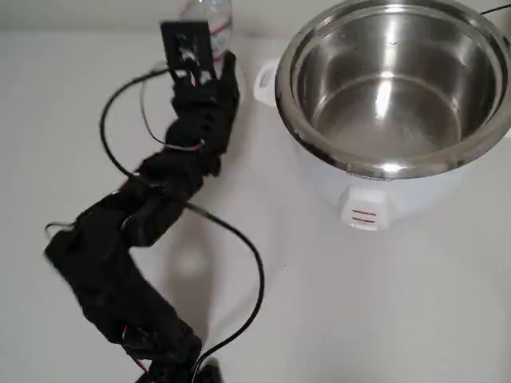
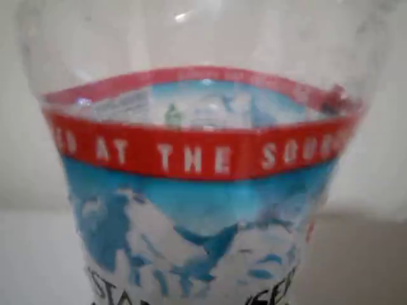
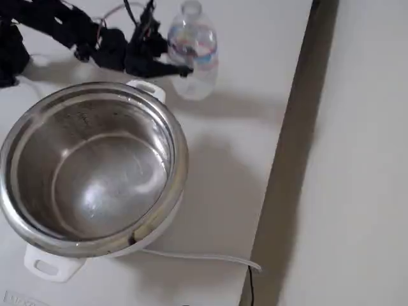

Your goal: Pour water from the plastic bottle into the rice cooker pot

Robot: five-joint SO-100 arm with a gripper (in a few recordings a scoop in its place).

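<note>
Bottle: the bottle [image 3: 193, 54] was upright at the white surface [image 3: 242, 159], near its far edge in the fixed view, beyond the pot and just right of the arm's tip.
Label: in the wrist view the bottle [image 2: 197, 165] sat very close to the lens, showing a red band with white letters above a blue and white mountain picture.
Pincer: the black pincer [image 3: 178, 69] was at the bottle's lower side, one finger reaching across its front; I cannot tell whether it was clamped on the bottle or merely beside it.
Overhead: the pincer [image 1: 209, 49] met the bottle [image 1: 209, 14] at the top edge of the frame.
Pot: the shiny steel pot [image 1: 395, 80] sat in the white cooker body [image 1: 375, 199], apart from the bottle; its inside looked bare metal.
Cable: a black cable [image 1: 247, 263] looped over the surface beside the arm [image 1: 128, 239].
</note>
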